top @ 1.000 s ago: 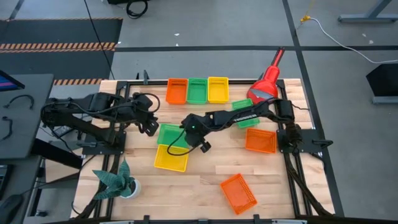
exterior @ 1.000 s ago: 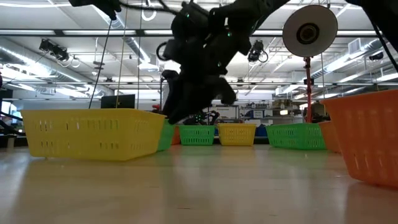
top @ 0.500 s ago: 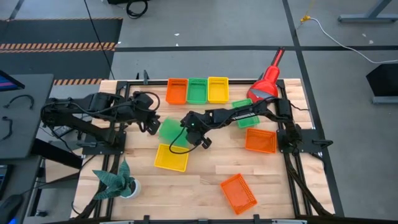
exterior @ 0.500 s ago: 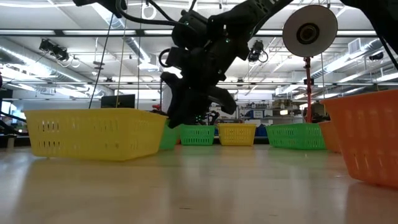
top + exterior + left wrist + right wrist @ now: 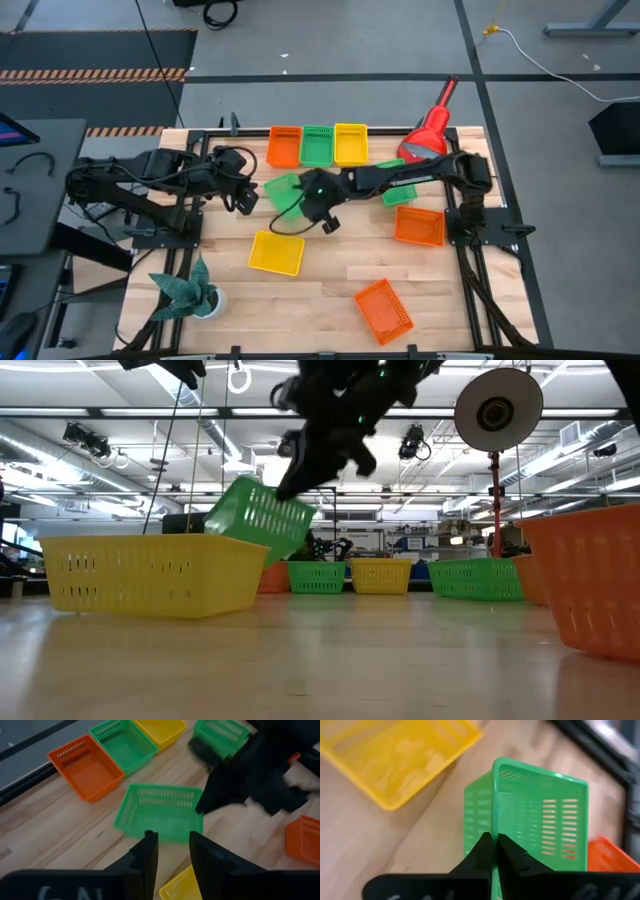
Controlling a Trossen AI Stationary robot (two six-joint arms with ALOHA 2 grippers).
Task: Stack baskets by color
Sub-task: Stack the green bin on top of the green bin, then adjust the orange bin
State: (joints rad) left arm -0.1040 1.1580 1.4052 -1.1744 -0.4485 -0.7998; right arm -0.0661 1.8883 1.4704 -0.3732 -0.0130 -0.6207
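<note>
My right gripper point(image 5: 300, 197) is shut on a green basket point(image 5: 281, 192) and holds it tilted in the air above the table's middle, beyond the yellow basket point(image 5: 275, 252); the low view shows the green basket point(image 5: 258, 520) clear of the wood. My left gripper point(image 5: 172, 845) hovers open just left of it, with nothing between its fingers. Orange point(image 5: 284, 146), green point(image 5: 318, 144) and yellow point(image 5: 351, 143) baskets stand side by side on their bottoms at the far edge. My right gripper pinches one wall of the green basket at its rim point(image 5: 494, 827), one finger point(image 5: 482, 851) outside and the other inside the basket. The fingers slant down from the table's right side. The basket is lifted clear and hangs tilted below them.
Another green basket point(image 5: 398, 186) lies under my right arm. Orange baskets sit at the right point(image 5: 418, 225) and near the front edge point(image 5: 383, 310). A red lamp point(image 5: 430, 130) stands at the far right corner, a potted plant point(image 5: 190, 290) at the near left.
My right gripper has taken hold of the green basket that lay beside the yellow one, then risen and gone toward the far edge with it. The green basket has come off the table and tipped. The yellow basket has stayed where it was.
</note>
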